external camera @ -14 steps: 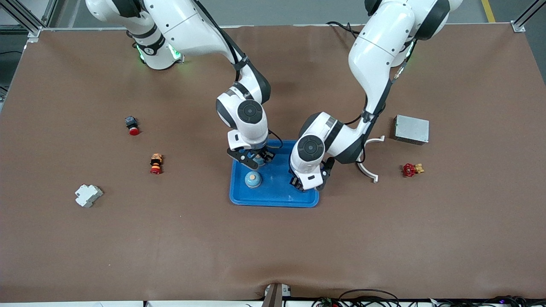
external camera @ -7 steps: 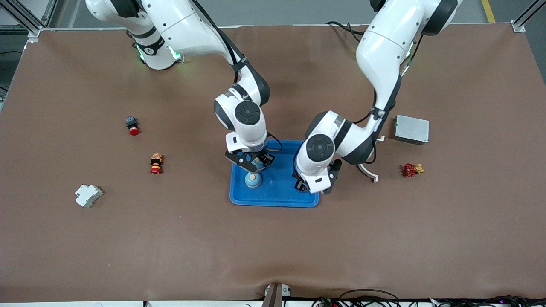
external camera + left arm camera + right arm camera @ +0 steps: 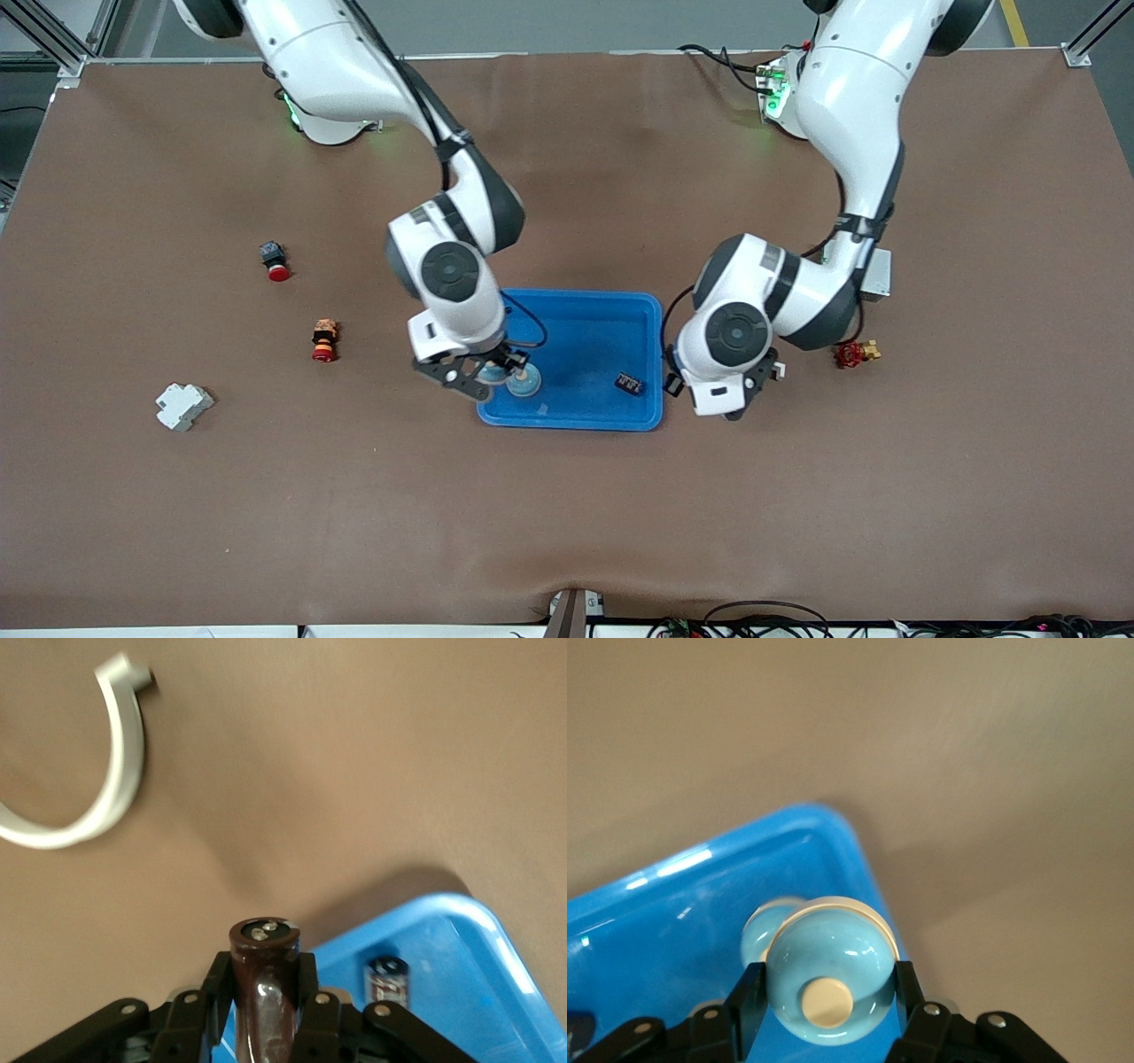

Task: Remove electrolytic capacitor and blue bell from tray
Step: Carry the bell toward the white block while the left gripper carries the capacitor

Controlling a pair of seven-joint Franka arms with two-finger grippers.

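Evidently no readable writing showed on anything. The right tool (image 3: 824,992) was clamped on a pale blue bell (image 3: 826,983) over the blue tray's (image 3: 585,306) edge, above a second bell (image 3: 524,382). The left tool (image 3: 264,992) gripped a brown capacitor (image 3: 263,979) above the brown surface (image 3: 797,496) beside the tray, and another capacitor (image 3: 630,384) lay in the tray.

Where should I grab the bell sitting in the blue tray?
Come straight down from above and close the fingers across the round dome, below its knob. The bell sits upright, knob up, close to the blue tray's low wall at the right arm's end, so a sideways approach would likely hit that wall.
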